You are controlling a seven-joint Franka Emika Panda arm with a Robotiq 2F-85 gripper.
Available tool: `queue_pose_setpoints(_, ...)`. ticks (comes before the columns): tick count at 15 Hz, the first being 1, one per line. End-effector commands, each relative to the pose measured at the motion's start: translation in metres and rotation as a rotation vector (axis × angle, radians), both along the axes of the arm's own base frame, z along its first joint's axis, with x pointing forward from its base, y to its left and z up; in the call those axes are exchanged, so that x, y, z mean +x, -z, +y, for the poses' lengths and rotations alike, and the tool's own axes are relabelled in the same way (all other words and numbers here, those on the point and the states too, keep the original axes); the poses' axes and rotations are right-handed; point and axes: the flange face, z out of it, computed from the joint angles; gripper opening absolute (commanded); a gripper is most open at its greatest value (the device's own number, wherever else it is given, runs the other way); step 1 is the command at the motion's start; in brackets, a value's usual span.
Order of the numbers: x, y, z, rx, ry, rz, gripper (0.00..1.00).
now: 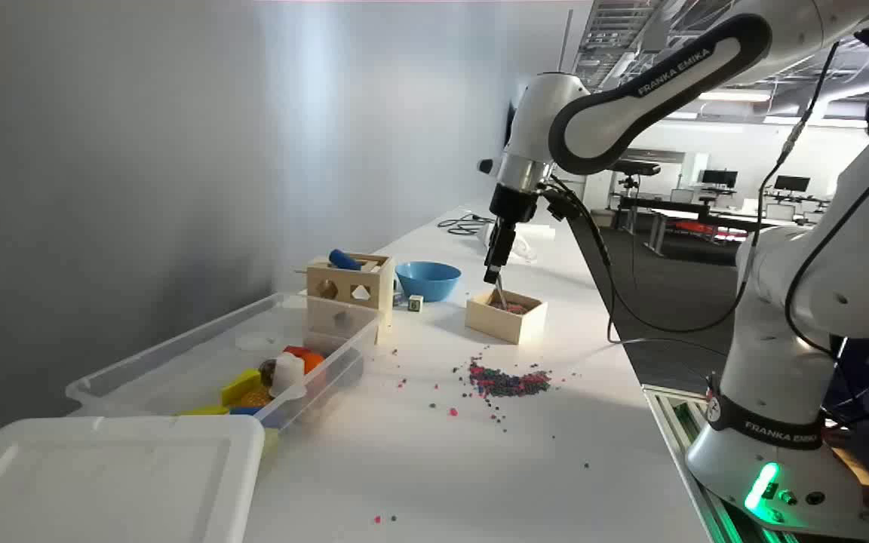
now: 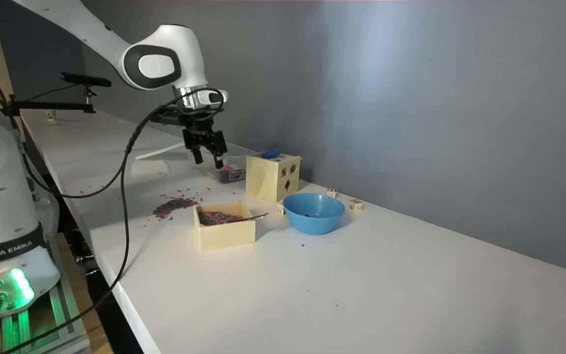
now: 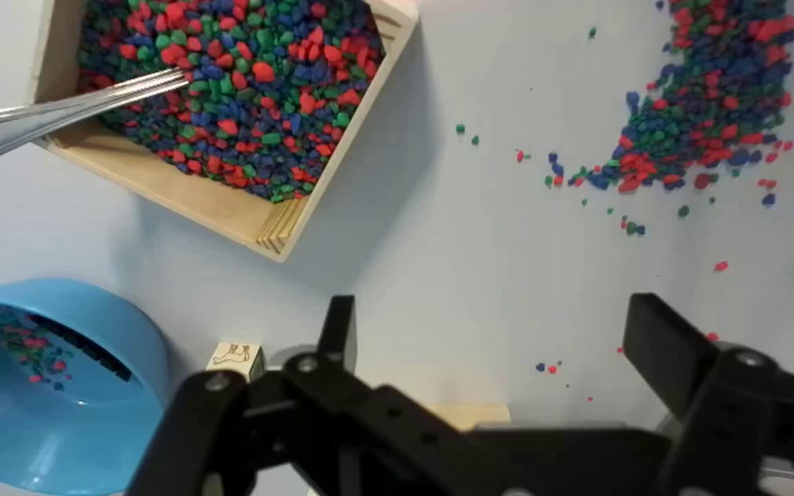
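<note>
The fingers (image 3: 666, 344) stand wide apart; between the long edges of the tabletop (image 2: 386, 285), a pale wooden box (image 2: 229, 236) holds red, green and blue gravel (image 3: 252, 96).

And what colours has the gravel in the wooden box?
The gravel: red, green and blue, clearest in the wrist view.

You've got a box (image 3: 183, 191) upper left in wrist view, gravel (image 3: 259, 103) and utensil (image 3: 128, 91) in it, bowl (image 3: 121, 331) below, gravel pile (image 3: 714, 89) right, all on the tabletop (image 3: 493, 262).
</note>
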Motion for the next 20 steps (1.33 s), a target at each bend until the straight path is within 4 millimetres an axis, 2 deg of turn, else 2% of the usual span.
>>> queue_pose_setpoints(1,0.000,-0.001,0.000,0.000,0.000,0.001,1.00)
queue_pose_setpoints(2,0.000,-0.001,0.000,0.000,0.000,0.001,1.00)
queue_pose_setpoints(3,0.007,-0.001,-0.009,0.002,0.019,0.016,1.00)
queue_pose_setpoints(8,0.035,-0.010,-0.079,-0.020,0.136,0.059,1.00)
queue_pose_setpoints(11,0.047,-0.010,-0.126,-0.031,0.207,0.168,1.00)
queue_pose_setpoints(14,0.053,-0.002,-0.165,-0.018,0.248,0.269,1.00)
queue_pose_setpoints(17,0.054,0.010,-0.198,0.114,0.172,0.327,1.00)
queue_pose_setpoints(19,0.053,0.019,-0.213,0.220,0.146,0.355,1.00)
queue_pose_setpoints(20,0.046,0.014,-0.196,0.137,0.180,0.329,1.00)
